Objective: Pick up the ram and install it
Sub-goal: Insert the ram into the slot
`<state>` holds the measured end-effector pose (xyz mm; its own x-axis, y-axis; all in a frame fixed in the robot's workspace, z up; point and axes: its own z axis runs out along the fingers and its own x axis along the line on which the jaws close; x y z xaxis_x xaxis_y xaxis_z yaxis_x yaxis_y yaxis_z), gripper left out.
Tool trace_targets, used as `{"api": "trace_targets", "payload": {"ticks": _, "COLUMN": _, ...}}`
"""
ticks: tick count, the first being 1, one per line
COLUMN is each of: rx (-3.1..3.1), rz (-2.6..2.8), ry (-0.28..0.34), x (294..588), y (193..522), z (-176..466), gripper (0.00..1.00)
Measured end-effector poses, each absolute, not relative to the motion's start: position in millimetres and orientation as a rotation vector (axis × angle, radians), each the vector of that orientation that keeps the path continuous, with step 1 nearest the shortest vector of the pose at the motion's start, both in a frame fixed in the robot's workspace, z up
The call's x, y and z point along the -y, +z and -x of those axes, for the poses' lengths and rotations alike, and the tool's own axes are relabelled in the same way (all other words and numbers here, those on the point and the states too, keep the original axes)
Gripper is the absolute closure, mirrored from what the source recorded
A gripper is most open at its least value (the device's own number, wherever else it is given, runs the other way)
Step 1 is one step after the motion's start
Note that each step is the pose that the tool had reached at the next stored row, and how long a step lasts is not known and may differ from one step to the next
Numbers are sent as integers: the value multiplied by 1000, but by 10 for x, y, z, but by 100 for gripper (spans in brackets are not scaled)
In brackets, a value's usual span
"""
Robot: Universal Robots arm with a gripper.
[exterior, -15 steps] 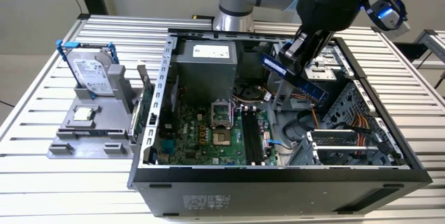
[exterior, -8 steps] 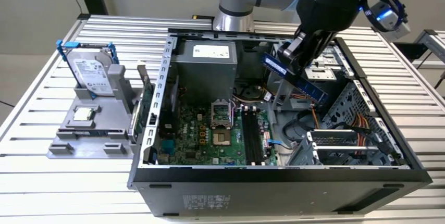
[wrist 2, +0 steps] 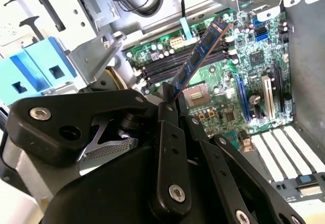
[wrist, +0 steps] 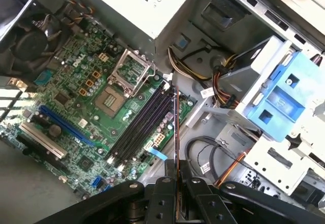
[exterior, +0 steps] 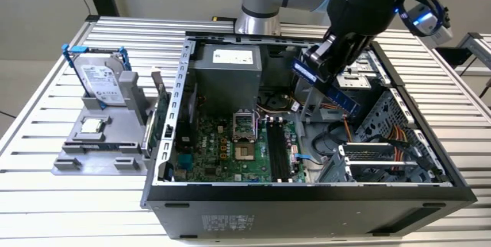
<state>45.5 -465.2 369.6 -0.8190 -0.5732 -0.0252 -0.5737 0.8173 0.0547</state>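
Above the open computer case (exterior: 307, 161) in the exterior view, the arm reaches down with its claw (exterior: 328, 68) pinching the ram (exterior: 343, 99). The blue stick is held tilted in the air, sloping down toward the exterior view's right. It hangs over the inside of the case, a little to the exterior view's right of the long black memory slots (exterior: 277, 150) on the green motherboard (exterior: 222, 146) and well above them. The case lies on a slatted metal bench (exterior: 69, 207). At the exterior view's left, a silver hard drive (exterior: 100, 77) with blue rails stands upright in a grey holder (exterior: 96, 143), well apart from the arm.

In the second wrist view, the claw (wrist 2: 170, 101) is pressed onto the middle part of the ram (wrist 2: 200, 56). The stick juts out slantwise from it, its dark chips showing, with the slots (wrist 2: 170, 67) and the motherboard (wrist 2: 228, 84) below. A light blue drive cage (wrist 2: 35, 71) sits off to one side.

In the first wrist view, the ram (wrist: 175, 132) appears edge-on as a thin line rising from the claw (wrist: 175, 172). It lies just beside the bank of slots (wrist: 139, 125), near the processor socket (wrist: 109, 102). No stick sits in any slot.
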Motion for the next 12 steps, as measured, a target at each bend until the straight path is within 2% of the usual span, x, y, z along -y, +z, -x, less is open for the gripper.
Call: {"api": "trace_targets", "payload": {"ticks": 12, "rx": -3028, "rz": 792, "ry": 93, "x": 4652, "y": 3691, "z": -455, "gripper": 100}}
